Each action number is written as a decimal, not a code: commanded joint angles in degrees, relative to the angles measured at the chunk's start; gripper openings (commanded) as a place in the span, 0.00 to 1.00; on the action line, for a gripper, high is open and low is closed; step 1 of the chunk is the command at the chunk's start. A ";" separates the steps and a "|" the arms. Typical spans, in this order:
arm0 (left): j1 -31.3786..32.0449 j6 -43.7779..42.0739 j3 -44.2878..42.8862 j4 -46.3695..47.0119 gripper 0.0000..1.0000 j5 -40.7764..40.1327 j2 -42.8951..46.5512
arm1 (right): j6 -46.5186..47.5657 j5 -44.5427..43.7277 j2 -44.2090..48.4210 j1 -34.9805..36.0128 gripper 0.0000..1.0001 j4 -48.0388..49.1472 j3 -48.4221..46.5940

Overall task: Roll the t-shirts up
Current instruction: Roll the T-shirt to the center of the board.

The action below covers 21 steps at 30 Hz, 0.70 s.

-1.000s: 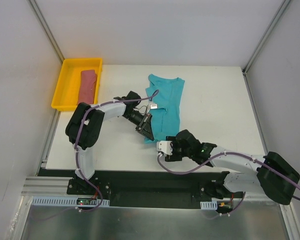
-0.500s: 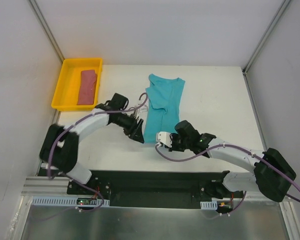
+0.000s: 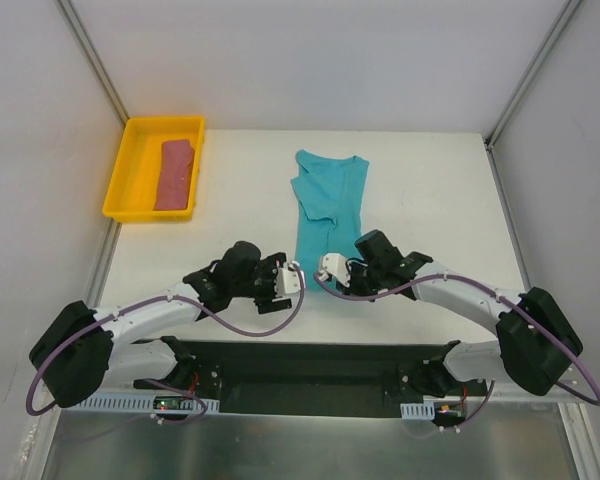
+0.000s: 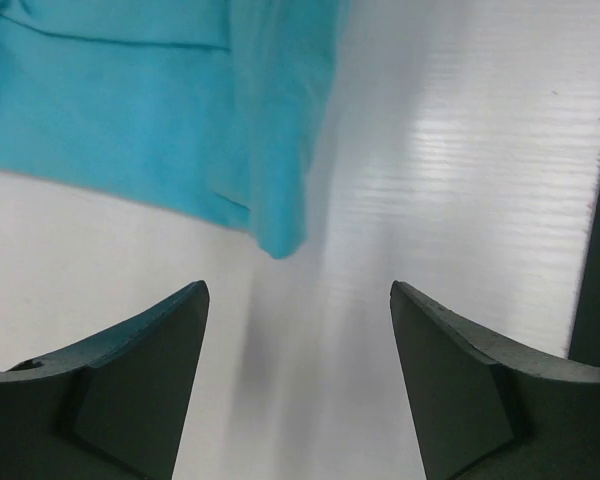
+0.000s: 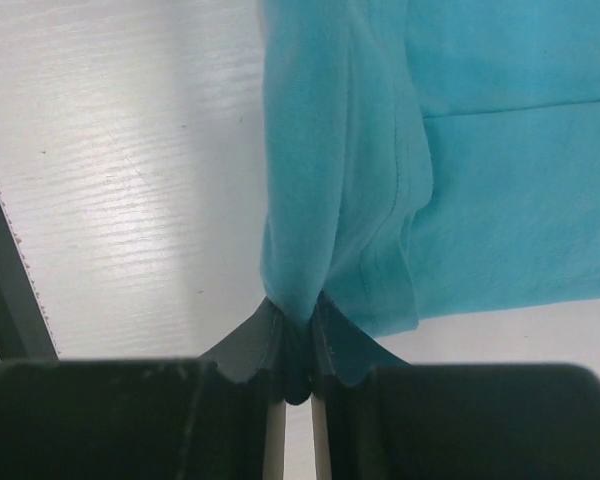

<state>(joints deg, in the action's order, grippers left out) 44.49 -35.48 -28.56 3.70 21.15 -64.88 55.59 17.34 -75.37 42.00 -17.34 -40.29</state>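
Jaws on the right arm (image 3: 450, 292) pinch a bunched fold at the near hem of the teal t-shirt (image 3: 328, 200), at the garment's six o'clock end. Those on the left arm (image 3: 155, 315) stand spread and empty at about eight o'clock of that hem. Its corner lies ahead of the fingers (image 4: 140, 390) without touching them. The shirt lies as a long folded strip mid-worktop (image 3: 430, 190), collar toward twelve o'clock. The red-pink t-shirt (image 3: 176, 175) lies as a compact oblong in the yellow tray (image 3: 120, 195) at ten o'clock. To my eye the teal roll is only starting. Done well, the left side would pinch the other hem corner level with the right. Both could then turn the edge evenly toward twelve o'clock, as one-sided pulling would likely skew the strip.
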 commanded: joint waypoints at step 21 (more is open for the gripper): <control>4.73 1.11 -6.33 12.65 0.20 2.32 -15.71 | -3.30 4.80 1.72 -0.69 0.11 -2.51 -1.19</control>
<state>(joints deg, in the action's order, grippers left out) 48.77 -36.84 -31.94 14.98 23.55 -79.24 53.12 18.70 -75.33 41.36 -19.03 -40.29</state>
